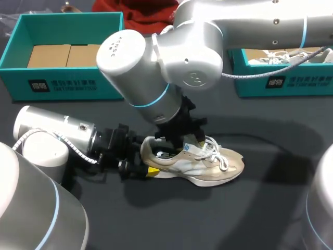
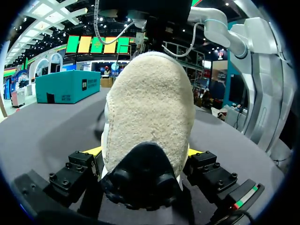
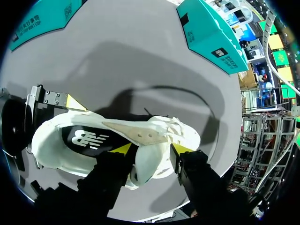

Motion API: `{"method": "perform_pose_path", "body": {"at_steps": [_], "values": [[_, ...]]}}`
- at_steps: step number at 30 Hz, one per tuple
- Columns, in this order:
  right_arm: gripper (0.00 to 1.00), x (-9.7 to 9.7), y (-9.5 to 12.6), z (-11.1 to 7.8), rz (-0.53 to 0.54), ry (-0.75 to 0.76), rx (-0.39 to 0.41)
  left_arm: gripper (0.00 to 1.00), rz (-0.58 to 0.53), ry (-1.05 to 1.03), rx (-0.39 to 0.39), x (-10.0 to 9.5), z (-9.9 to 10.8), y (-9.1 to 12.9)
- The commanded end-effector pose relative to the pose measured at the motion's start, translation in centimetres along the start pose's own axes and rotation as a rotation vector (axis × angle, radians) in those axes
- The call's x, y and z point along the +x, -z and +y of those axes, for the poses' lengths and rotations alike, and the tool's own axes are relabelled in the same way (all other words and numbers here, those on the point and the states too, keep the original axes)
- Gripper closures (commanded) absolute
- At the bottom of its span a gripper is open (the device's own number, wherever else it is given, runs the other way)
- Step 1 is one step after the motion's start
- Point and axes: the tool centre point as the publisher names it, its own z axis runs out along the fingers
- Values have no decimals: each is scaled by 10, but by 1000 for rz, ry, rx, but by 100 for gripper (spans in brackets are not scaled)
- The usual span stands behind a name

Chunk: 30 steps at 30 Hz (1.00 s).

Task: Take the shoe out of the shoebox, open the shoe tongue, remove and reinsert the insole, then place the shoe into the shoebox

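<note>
**Tongue-opening step: shoe out on the table, both grippers on it**

Left gripper [image 1: 136, 170]: comes in low from the left and is closed across the heel of the shoe [image 1: 200, 165]. The left wrist view shows one yellow tip on each side of the heel cup. The shoe sits on its sole near the middle of the table [image 1: 250, 224], toe toward the right edge, outside both boxes.

Right gripper [image 3: 151, 150]: reaches down over the shoe's opening. Its fingers stand a little apart and straddle the tongue [image 3: 151, 165]. The laces [image 1: 217, 152] lie loose just toeward of it.

Judgement, step in hand: folding the tongue open.
- Use the heel hold as the anchor.
- Draw the tongue up and toward the toe in a short arc. A straight lift would likely raise the shoe or twist it out of the heel grip.
- The open fingers look to be near the tongue's free end, so go slowly to avoid slipping off.
- Watch for a lace loop snagging a finger.

Room:
- The tight spot is the heel end, where the two grippers are near each other.
- Toeward and upward, nothing on the table stands in the way.
- The left box [image 1: 67, 86] is at the far left corner with cardboard inside. The right box [image 1: 291, 83] is at the far right with something pale and laced in it.
- Both boxes are well apart from the shoe.
</note>
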Motion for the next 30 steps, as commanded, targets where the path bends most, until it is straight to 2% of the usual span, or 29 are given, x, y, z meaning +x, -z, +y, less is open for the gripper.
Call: {"method": "perform_pose_path", "body": {"at_steps": [1,8,12,23,30], "values": [[46,8,5,-9,2,-459,-20,100,-1,0,-1,0,4,-3],[30,18,16,-11,16,-461,-50,100,-1,0,-1,0,4,-3],[27,19,18,-12,15,-474,-56,100,-1,0,-1,0,4,-3],[29,-4,21,-22,-29,-534,-37,100,-1,0,-1,0,4,-3],[32,-19,27,-19,-53,-536,-28,100,-1,0,-1,0,4,-3]]}}
